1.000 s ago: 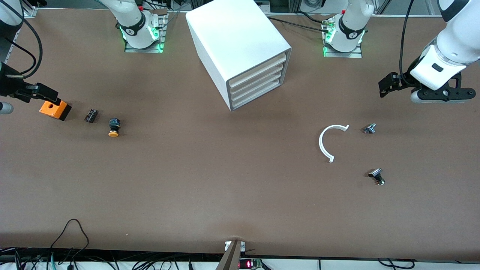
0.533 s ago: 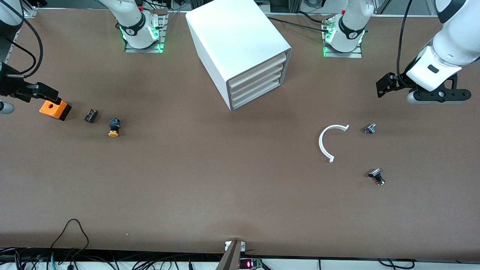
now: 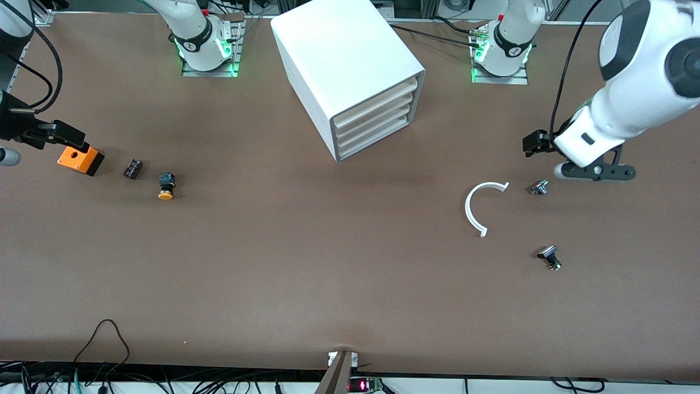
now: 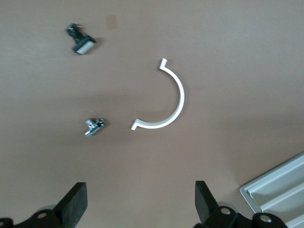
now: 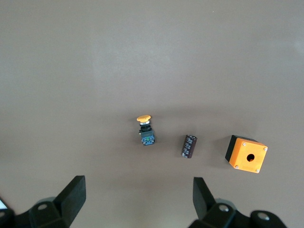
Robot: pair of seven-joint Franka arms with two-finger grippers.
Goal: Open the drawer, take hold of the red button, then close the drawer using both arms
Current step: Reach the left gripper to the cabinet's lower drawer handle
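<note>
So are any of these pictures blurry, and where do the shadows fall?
Front view: sharp; the cabinet casts a soft shadow on the table in front of its drawers. Left wrist view: the curved white piece is crisp, the small metal part slightly soft. Right wrist view: even light, faint shadows under the orange box.

Robotics lab: brown table (image 3: 328, 262) flanked by two bolted-down white arm bases (image 3: 208, 46) with green lights, loose cables (image 3: 104, 350) along the edge, aluminium framing at the top.
</note>
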